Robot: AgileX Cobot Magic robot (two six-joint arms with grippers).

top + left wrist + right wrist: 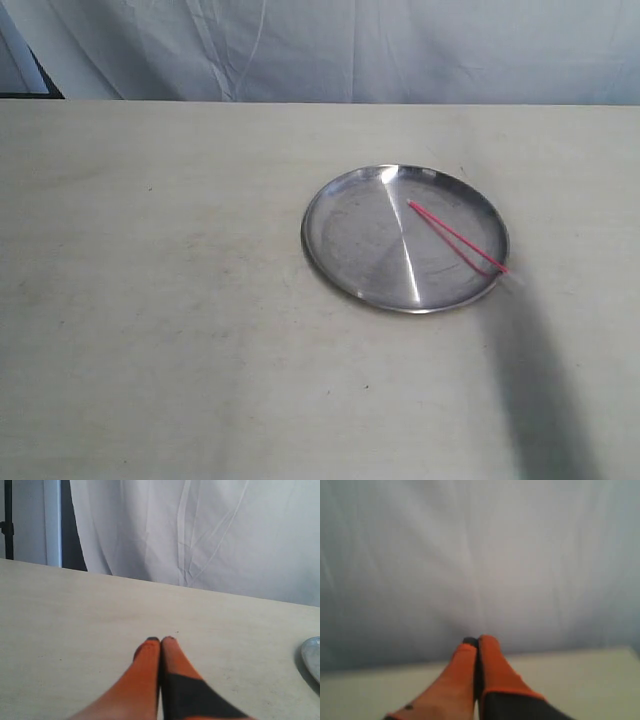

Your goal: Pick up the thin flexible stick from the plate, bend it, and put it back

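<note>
The shiny round steel plate (350, 240) lies on the pale table, right of centre in the exterior view. Across its right half rests the thin pink stick (457, 237), running diagonally, its lower end reaching the rim; a pink reflection shows beneath it. Neither arm appears in the exterior view. In the left wrist view my left gripper (161, 640) has its orange fingers pressed together over bare table, nothing between them; a sliver of the plate (312, 657) shows at the frame edge. In the right wrist view my right gripper (476, 642) is shut and empty, aimed at the white curtain.
A white curtain (330, 50) hangs behind the table's far edge (300, 102). A dark soft shadow (540, 400) falls on the table from the plate toward the near right.
</note>
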